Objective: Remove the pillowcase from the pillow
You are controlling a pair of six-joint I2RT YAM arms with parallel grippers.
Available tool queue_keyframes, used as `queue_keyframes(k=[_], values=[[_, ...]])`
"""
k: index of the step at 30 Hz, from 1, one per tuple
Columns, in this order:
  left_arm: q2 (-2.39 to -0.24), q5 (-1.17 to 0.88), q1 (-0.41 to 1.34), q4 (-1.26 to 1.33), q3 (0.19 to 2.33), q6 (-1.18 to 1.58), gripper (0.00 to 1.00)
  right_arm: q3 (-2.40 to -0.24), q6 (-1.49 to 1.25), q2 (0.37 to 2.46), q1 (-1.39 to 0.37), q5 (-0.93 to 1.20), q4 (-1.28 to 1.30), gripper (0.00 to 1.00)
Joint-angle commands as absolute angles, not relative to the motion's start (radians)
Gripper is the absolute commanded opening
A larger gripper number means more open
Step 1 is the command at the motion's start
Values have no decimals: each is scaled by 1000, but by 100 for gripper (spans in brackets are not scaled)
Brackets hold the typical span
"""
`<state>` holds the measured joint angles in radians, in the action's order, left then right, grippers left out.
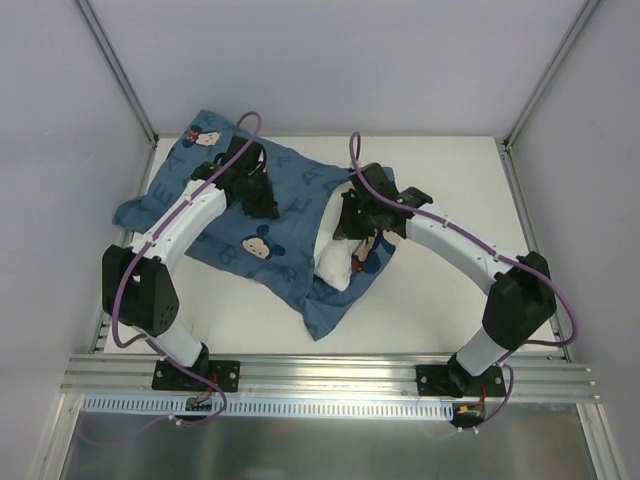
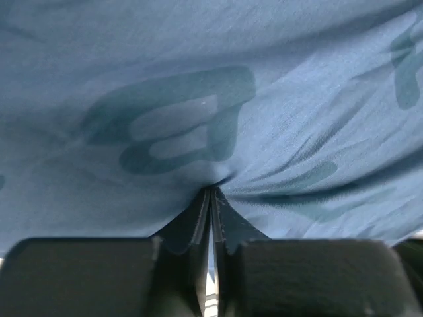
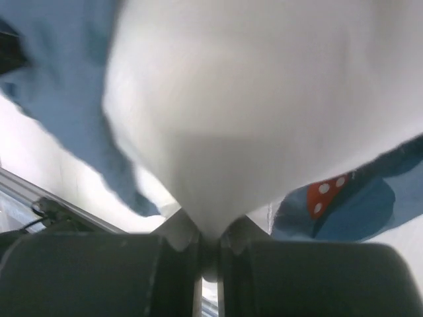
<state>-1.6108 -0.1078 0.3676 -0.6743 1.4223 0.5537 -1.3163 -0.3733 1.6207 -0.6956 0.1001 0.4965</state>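
The blue printed pillowcase (image 1: pixel 255 215) lies spread over the left and middle of the white table. The white pillow (image 1: pixel 337 255) pokes out of its right end. My left gripper (image 1: pixel 262 195) sits on top of the pillowcase (image 2: pixel 198 99), shut on a pinch of its blue fabric, jaws nearly together. My right gripper (image 1: pixel 357 222) is at the open end, shut on a pinch of the white pillow (image 3: pixel 264 99). Blue cloth with a red polka-dot bow (image 3: pixel 324 195) shows beside the pillow in the right wrist view. Most of the pillow is hidden inside the cover.
Grey enclosure walls with metal posts (image 1: pixel 120 70) stand close on the left, back and right. An aluminium rail (image 1: pixel 330 375) with both arm bases runs along the near edge. Bare white table (image 1: pixel 450 180) shows to the right of the pillow.
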Motion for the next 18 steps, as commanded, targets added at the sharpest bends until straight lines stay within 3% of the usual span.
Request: queue_keyframes(k=[1, 7, 13, 18], values=[[-1595, -121, 321, -681, 1448, 548, 0, -1556, -281, 1499, -673, 9, 582, 1], [-1575, -164, 187, -680, 1459, 618, 0, -1677, -203, 1248, -670, -60, 718, 1], [-1562, -190, 77, -681, 1453, 655, 0, -1448, -201, 857, -534, -228, 853, 1], [-1559, -250, 78, -680, 1479, 652, 0, -1195, -213, 706, -358, -278, 983, 1]])
